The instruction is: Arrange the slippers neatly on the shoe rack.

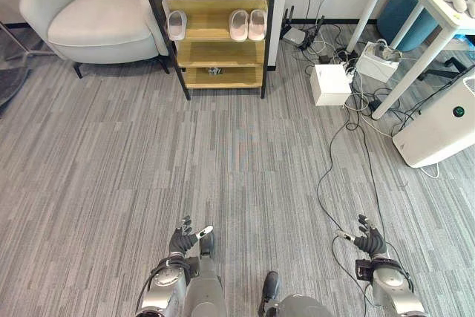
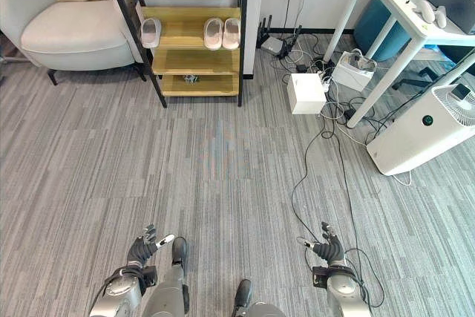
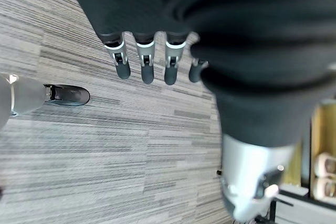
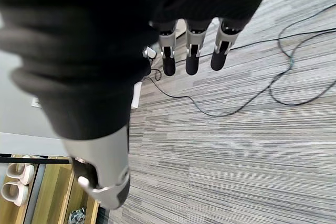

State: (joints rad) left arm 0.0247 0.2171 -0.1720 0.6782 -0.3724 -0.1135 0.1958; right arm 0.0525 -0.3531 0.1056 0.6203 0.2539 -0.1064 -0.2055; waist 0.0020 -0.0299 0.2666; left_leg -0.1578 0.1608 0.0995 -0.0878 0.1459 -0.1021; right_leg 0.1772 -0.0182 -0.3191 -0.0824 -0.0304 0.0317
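The shoe rack (image 1: 220,42) stands far across the grey floor (image 1: 111,161), against the wall beside a pale armchair (image 1: 96,20). Three slippers sit on a lower wooden shelf. One slipper (image 1: 177,25) is alone at the left end. A pair of slippers (image 1: 247,25) sits side by side at the right end, touching each other, toes to the front.

Both hands hang low and well away from the rack. The left hand (image 1: 185,239) has its fingers (image 3: 146,64) straight and loose, holding nothing. The right hand (image 1: 367,240) is the same, with its fingers (image 4: 191,51) spread over the floor and empty.

It looks like the job is nearly done, or one slipper is missing its mate (I can't see a fourth one anywhere on the floor). To do the next bit well, the robot would need to come close to the rack first, because its hands can't touch it from here. Then it could slide the lone slipper along the shelf toward the pair, so they all line up. It should push gently with flat fingers so the slipper doesn't fall off the back.

The next shelf down looks bare. The bottom shelf holds a small dark thing (image 1: 214,71) that is too tiny to name.

To the right are a white box (image 1: 329,84), tangled cables (image 1: 356,139), a white desk (image 1: 427,5) and a white air cleaner (image 1: 441,128). The robot should step around those cables.
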